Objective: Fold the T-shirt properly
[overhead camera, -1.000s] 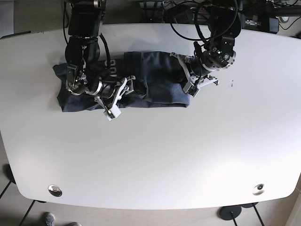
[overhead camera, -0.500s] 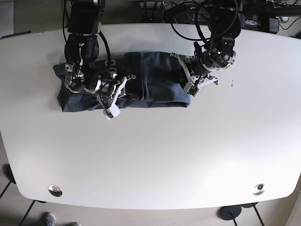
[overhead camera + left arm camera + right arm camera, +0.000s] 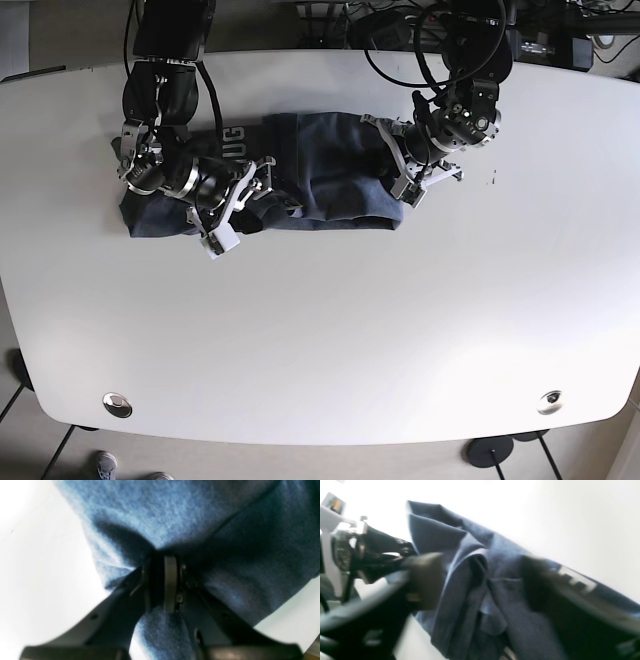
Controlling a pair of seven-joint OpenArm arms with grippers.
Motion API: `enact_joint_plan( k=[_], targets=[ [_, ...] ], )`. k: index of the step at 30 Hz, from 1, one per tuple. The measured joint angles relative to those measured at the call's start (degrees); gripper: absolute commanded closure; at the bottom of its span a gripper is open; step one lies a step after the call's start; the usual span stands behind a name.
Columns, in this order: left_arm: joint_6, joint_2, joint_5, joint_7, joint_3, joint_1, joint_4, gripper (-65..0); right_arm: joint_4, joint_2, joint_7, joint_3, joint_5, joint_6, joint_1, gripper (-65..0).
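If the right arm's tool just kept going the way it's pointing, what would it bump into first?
The right tool points along the shirt, so it would meet the bunched folds of fabric between its fingers first. Farther along that line is the left tool, though depth is unclear.

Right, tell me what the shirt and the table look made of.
The shirt looks like a soft knit, likely cotton jersey: matte blue with a fuzzy, heathered surface, and it puckers where the left end effector pinches it. The table looks like a hard laminate or painted board: smooth, uniform white with a slight sheen. Neither can be settled by look alone.
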Motion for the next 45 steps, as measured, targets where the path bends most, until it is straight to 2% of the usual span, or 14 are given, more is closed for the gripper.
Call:
enact_joint_plan(
  k=[7, 10, 11, 14, 16, 23, 27, 31, 36, 37, 41, 43, 45],
  targets=[
    [0.0, 0.0, 0.0, 0.0, 0.0, 0.02, 0.04, -4.9, -8.0, -1.7, 1.9, -0.04, -2.12, 0.0, 2.78, -56.1],
    [0.0, 0.0, 0.0, 0.0, 0.0, 0.02, 0.04, -4.9, -10.99, -1.92, 1.9, 0.07, -2.34, -0.11, 3.54, -47.7],
    [0.0, 0.0, 0.0, 0.0, 0.0, 0.02, 0.04, -4.9, -12.15, -2.12, 2.03, 0.04, -2.32, -0.11, 3.67, -42.8],
    [0.0, 0.0, 0.0, 0.0, 0.0, 0.02, 0.07, -4.9, -14.71, -2.45, 3.54, -0.04, -2.29, -0.09, 4.07, -20.1],
    [0.0, 0.0, 0.02, 0.02, 0.0, 0.02, 0.07, -4.9, -14.88, -2.32, 3.54, 0.0, -2.32, -0.15, 4.31, -1.7],
    [0.0, 0.0, 0.0, 0.0, 0.02, 0.02, 0.07, -4.9, -10.19, -2.16, 3.37, 0.57, -2.14, -0.11, 4.35, -2.2],
    [0.0, 0.0, 0.0, 0.0, 0.02, 0.02, 0.07, -4.9, -9.29, -2.03, 3.3, 4.09, -2.08, 0.02, 4.35, -2.4],
    [0.0, 0.0, -0.15, 0.0, 0.04, 0.04, 0.17, -4.9, -9.31, -0.22, 3.43, 5.2, -2.19, 0.02, 4.33, -2.5],
    [0.04, 0.17, 1.27, 2.6, -1.55, 0.42, 4.9, -5.3, -9.31, 1.66, 5.09, 5.25, -2.34, -0.13, 4.33, -3.6],
    [0.04, 0.2, 1.31, 2.58, -1.55, 0.11, 5.9, -5.4, -9.31, 1.64, 5.35, 5.22, -2.32, -0.15, 4.31, -6.5],
    [0.04, 2.93, 1.27, 2.73, -1.92, -3.54, 9.42, -5.4, -7.56, 3.06, 5.22, 5.09, -2.16, -0.2, 3.87, -29.3],
    [-0.04, 3.19, 0.7, 2.6, -1.64, -5.11, 9.79, -5.4, -3.26, 3.21, 5.42, 5.18, -1.66, -0.17, 2.01, -37.4],
    [0.04, 2.89, 1.31, 2.78, -1.66, -7.76, 7.76, -5.4, 2.1, 2.64, 5.01, 4.85, -1.7, -0.17, -0.44, -41.2]
  ],
)
